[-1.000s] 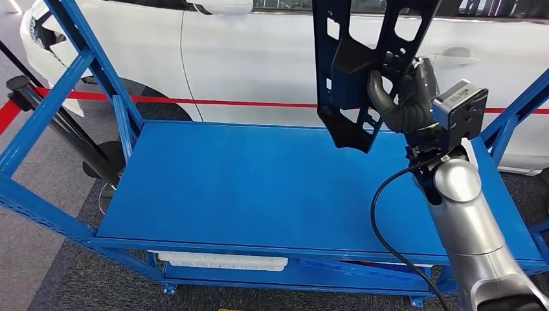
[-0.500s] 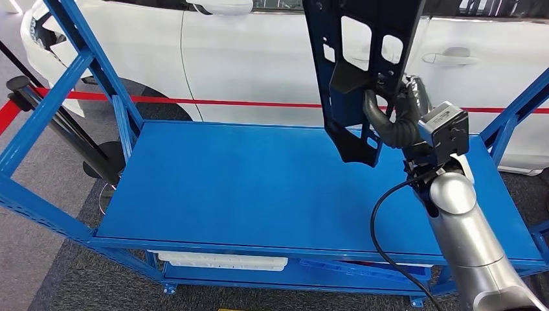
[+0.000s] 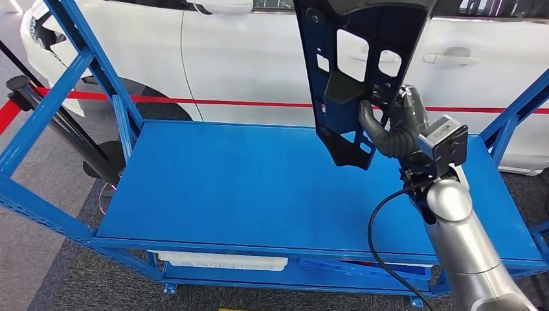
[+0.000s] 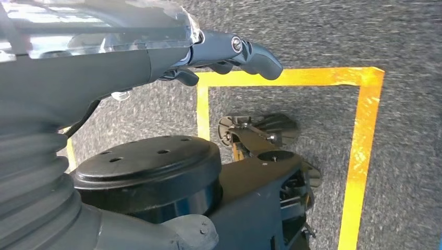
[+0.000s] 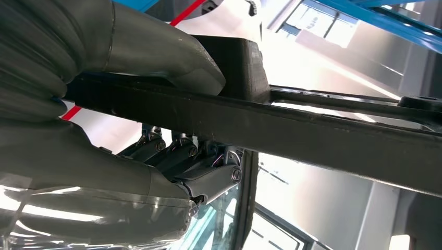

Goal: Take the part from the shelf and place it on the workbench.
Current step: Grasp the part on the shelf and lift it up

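While the right hand point(image 3: 392, 120) grips the black perforated part point(image 3: 353, 71) near its lower end, the part's long axis rises almost upright from the grip, clear above the blue shelf point(image 3: 259, 188). Hanging floorward, the left hand point(image 4: 229, 52) holds nothing, fingers loosely extended.

Your head view looks forward and down from high on the body onto the blue shelf point(image 3: 259, 188), with the right hand point(image 3: 395, 120) at two o'clock. Your right wrist view sits close behind that same hand point(image 5: 104, 104), facing upward. Your left wrist view faces down at the floor point(image 4: 323, 31).
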Action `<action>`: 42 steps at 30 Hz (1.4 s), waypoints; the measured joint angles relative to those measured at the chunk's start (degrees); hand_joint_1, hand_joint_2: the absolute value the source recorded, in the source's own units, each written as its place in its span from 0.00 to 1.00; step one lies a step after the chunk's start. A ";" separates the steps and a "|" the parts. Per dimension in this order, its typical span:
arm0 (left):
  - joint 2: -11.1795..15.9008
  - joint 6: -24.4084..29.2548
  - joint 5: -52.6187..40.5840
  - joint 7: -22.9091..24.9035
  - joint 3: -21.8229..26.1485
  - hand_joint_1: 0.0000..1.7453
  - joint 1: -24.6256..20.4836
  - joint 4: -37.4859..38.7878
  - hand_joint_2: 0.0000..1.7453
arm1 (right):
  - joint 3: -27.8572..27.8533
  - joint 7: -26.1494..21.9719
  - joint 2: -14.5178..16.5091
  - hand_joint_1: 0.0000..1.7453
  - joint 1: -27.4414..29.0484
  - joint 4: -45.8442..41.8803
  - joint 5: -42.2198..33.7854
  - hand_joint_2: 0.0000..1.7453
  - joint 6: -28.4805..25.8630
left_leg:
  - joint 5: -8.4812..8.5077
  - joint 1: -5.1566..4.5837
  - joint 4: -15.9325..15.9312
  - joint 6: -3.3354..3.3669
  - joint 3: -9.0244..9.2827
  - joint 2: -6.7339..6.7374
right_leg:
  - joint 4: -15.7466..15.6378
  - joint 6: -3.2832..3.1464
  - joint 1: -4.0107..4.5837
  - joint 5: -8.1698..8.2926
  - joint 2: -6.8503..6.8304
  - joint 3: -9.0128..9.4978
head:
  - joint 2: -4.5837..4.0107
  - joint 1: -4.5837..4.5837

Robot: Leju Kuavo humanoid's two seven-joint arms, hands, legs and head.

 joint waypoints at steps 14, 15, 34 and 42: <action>0.91 -1.68 -0.78 2.55 1.14 0.00 0.01 0.00 1.00 | -0.65 -1.94 5.14 1.00 1.94 -2.36 2.25 1.00 -1.53 | 0.02 -0.18 0.11 0.03 -0.02 0.00 | -0.02 0.15 -0.20 0.10 -0.01 0.00 | 0.00 -0.02; 0.97 -1.63 -0.82 2.68 1.14 0.00 0.01 0.00 1.00 | -0.65 -1.98 5.37 1.00 1.94 -2.53 2.25 1.00 -1.55 | 0.02 -0.22 0.14 0.04 -0.04 0.00 | -0.02 0.18 -0.24 0.12 -0.02 0.00 | 0.00 -0.01; 1.31 -0.63 -2.46 3.58 0.95 0.00 -0.24 0.00 1.00 | -0.63 -2.35 7.60 1.00 1.45 -4.28 2.34 1.00 -1.76 | 1.21 0.18 1.02 0.54 -1.74 -0.18 | 2.01 2.17 -1.44 0.26 -0.18 -0.80 | 0.00 0.27; 1.42 0.03 -3.09 3.59 0.73 0.00 -0.35 0.00 1.00 | -0.61 -2.39 8.29 1.00 1.12 -4.28 2.43 1.00 -1.85 | -6.83 0.73 14.24 -2.03 -7.53 0.08 | 0.95 -0.26 -1.42 0.84 -0.73 -2.13 | -0.01 -0.14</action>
